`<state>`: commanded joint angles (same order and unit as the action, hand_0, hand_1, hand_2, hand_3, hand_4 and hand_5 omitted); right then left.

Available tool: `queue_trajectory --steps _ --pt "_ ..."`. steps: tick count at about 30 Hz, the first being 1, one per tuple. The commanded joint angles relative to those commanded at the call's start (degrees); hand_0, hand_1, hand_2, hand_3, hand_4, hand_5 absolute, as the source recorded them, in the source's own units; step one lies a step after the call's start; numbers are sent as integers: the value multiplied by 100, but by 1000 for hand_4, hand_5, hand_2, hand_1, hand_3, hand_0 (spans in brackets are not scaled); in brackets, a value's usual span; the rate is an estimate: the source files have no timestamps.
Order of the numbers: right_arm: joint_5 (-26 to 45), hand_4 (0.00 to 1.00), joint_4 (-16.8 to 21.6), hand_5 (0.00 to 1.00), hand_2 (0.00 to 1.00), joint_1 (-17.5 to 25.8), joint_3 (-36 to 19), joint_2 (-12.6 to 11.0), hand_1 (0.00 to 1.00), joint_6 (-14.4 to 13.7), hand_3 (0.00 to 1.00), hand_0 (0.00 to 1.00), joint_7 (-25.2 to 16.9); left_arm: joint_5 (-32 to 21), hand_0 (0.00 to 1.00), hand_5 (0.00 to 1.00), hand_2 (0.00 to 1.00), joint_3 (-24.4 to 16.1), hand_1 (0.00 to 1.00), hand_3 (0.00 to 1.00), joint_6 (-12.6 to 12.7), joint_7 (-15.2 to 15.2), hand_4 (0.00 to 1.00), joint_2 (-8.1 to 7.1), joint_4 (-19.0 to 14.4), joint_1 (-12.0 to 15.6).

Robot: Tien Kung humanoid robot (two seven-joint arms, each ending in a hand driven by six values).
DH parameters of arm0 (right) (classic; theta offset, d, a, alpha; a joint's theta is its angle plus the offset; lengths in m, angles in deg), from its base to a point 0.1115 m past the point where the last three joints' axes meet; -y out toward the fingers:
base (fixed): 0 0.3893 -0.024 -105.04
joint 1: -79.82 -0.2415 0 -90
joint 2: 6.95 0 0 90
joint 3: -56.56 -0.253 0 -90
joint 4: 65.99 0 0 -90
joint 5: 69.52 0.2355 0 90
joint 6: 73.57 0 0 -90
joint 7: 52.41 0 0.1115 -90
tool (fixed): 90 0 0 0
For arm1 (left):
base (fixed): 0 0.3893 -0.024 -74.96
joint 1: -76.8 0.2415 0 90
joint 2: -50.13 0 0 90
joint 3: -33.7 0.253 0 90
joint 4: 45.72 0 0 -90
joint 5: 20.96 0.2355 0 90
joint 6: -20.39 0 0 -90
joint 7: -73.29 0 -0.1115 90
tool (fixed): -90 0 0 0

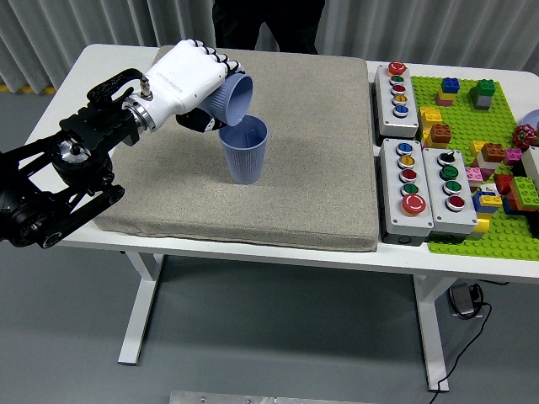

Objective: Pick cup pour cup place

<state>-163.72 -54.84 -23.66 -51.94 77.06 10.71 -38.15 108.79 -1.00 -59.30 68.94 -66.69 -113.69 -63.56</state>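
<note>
The white table point(76, 244) carries a grey mat point(320, 168) over most of its top; at the right edge lies a green baseplate point(488, 227) strewn with coloured bricks point(484, 151), and between it and the mat stand three grey button boxes point(406, 189); the left hand point(189, 80), near the mat's far left corner, grips a tilted blue cup point(234, 97), its mouth over the rim of the upright blue cup point(244, 151) standing on the mat; a person point(268, 23) stands at the far edge.
</note>
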Motion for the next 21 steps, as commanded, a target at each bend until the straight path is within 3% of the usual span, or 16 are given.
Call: queue_trajectory --steps 8,12,14,21 --pt "0 2 3 261 596 -4 -4 5 638 -2 595 700 8 -123 529 167 531 -75 530 560 104 -5 814 5 21 79" --pt "-22 2 5 261 596 3 -13 10 638 3 595 700 14 -672 529 167 531 -164 530 560 292 37 814 16 110 175" --pt "-33 2 5 262 596 18 -16 15 638 7 595 699 15 -1156 526 166 530 -357 529 557 452 26 810 14 124 361" --pt "-85 2 11 261 596 65 -41 37 638 19 595 700 26 -2498 527 167 532 -996 531 558 635 187 808 90 23 877"
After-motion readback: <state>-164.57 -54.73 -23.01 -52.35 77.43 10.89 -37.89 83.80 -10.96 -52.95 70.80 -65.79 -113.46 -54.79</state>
